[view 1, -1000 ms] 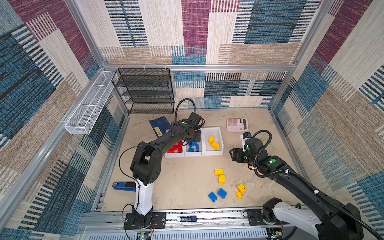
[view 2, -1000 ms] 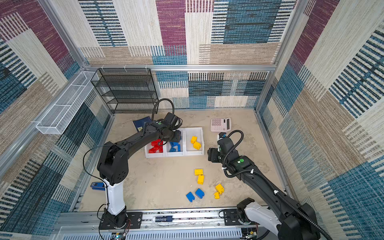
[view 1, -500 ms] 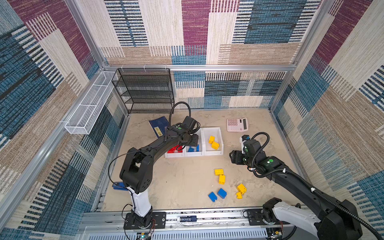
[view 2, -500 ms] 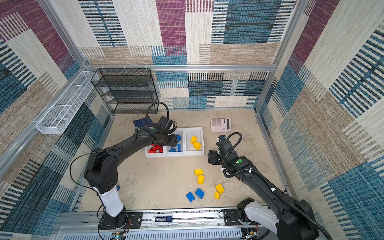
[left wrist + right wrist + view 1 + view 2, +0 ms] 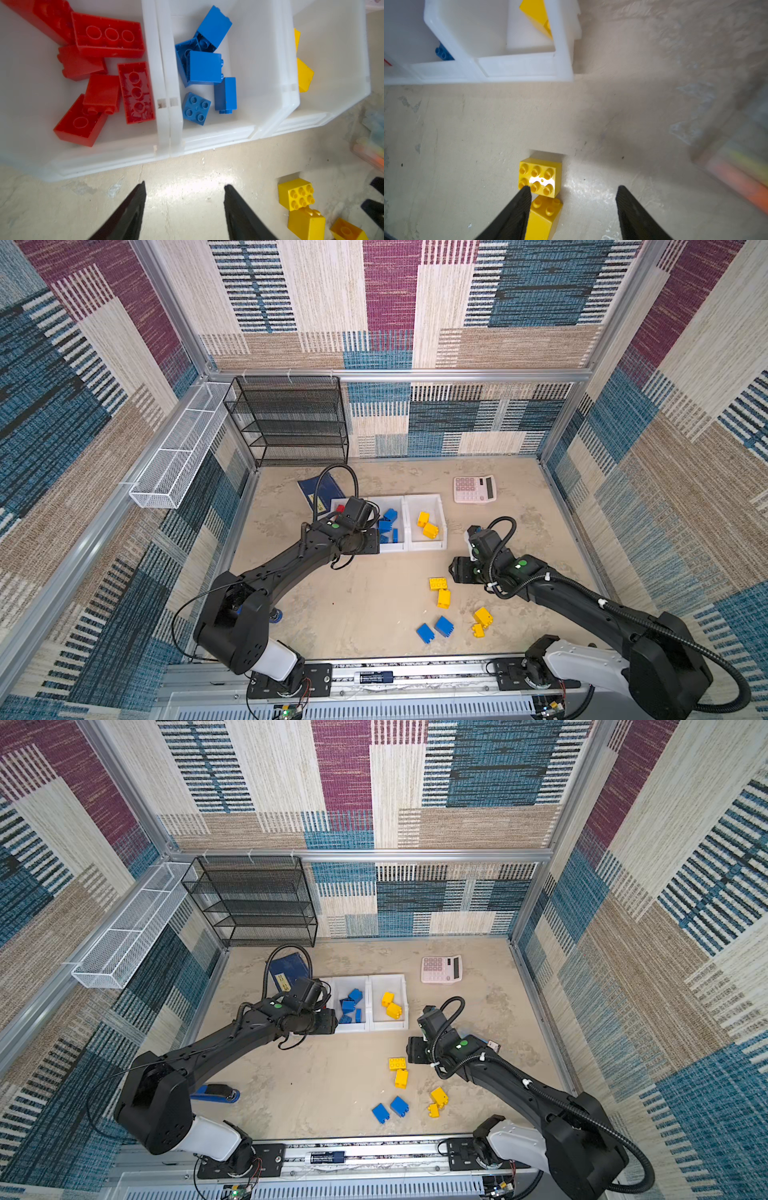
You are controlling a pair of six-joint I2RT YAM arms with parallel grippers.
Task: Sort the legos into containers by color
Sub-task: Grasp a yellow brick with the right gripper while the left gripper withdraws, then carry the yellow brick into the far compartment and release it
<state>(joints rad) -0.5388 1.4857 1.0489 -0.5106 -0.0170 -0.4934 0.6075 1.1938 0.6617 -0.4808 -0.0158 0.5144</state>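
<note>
Three joined white containers [image 5: 405, 522] [image 5: 164, 83] hold sorted legos: red legos [image 5: 108, 35] in one end bin, blue legos [image 5: 203, 66] in the middle, yellow legos [image 5: 428, 526] in the other end bin. My left gripper [image 5: 185, 187] [image 5: 374, 541] hangs open and empty over bare floor just in front of the bins. My right gripper [image 5: 573, 188] [image 5: 455, 572] is open above a six-stud yellow lego [image 5: 539, 176] [image 5: 438, 583] and a second yellow lego [image 5: 544, 216] touching it. Two blue legos [image 5: 434, 630] and two yellow legos [image 5: 482, 620] lie nearer the front.
A pink calculator [image 5: 474, 489] lies behind the bins on the right. A blue booklet [image 5: 322, 489], black mesh rack [image 5: 291, 418] and white wire basket [image 5: 174, 464] stand at the back left. A blue stapler [image 5: 216, 1092] lies by the left arm. A marker pack [image 5: 737, 166] is beside my right gripper.
My left gripper has drawn back from over the bins to the floor in front of them. My right gripper has come down toward the two yellow legos and its jaws have narrowed a little.
</note>
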